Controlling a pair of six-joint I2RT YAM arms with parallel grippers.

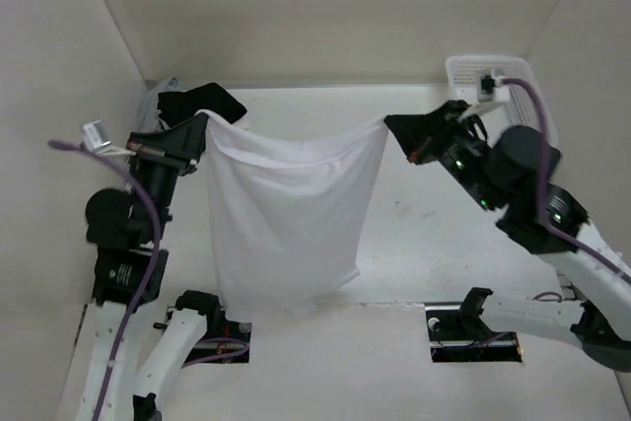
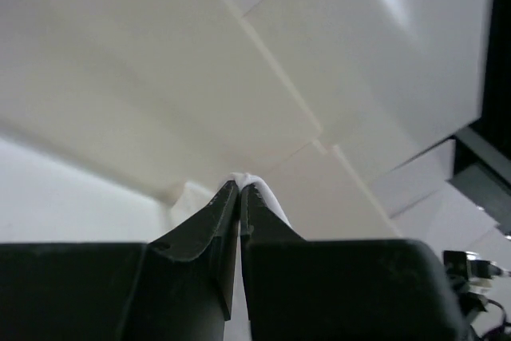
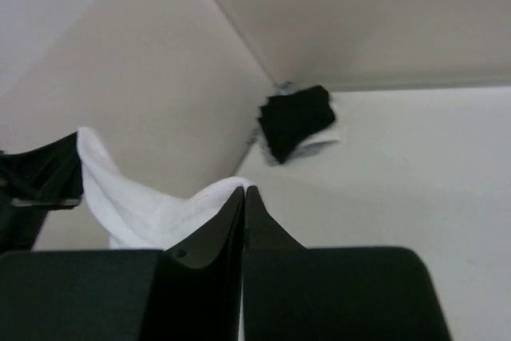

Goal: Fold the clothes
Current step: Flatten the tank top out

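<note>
Left wrist view first: the left gripper (image 2: 239,189) has its two black fingers pressed together, and a sliver of the white garment (image 2: 257,185) peeks out at the tips, pinched tight. Past that there are pale walls, the white table top and part of the other arm at the right edge; this camera shows nothing of the fabric hanging below.

Over to the right wrist view: the right gripper (image 3: 243,191) is closed just the same. White fabric bunches at its tips and runs off leftward to the other arm's dark fingers. Here is something the left camera misses: a black garment (image 3: 294,120) lies in the far corner of the table (image 3: 415,165), with a bit of pale cloth (image 3: 322,143) under it.

The top external view puts it all together. Both arms are raised, each holding an upper corner, and the white garment hangs between them like a sheet. Its top edge sags in the middle and its lower edge reaches down toward the table's near edge; whether it touches, I can't tell. Only this view shows a white perforated basket (image 1: 513,71) at the far right corner, behind the right arm.
</note>
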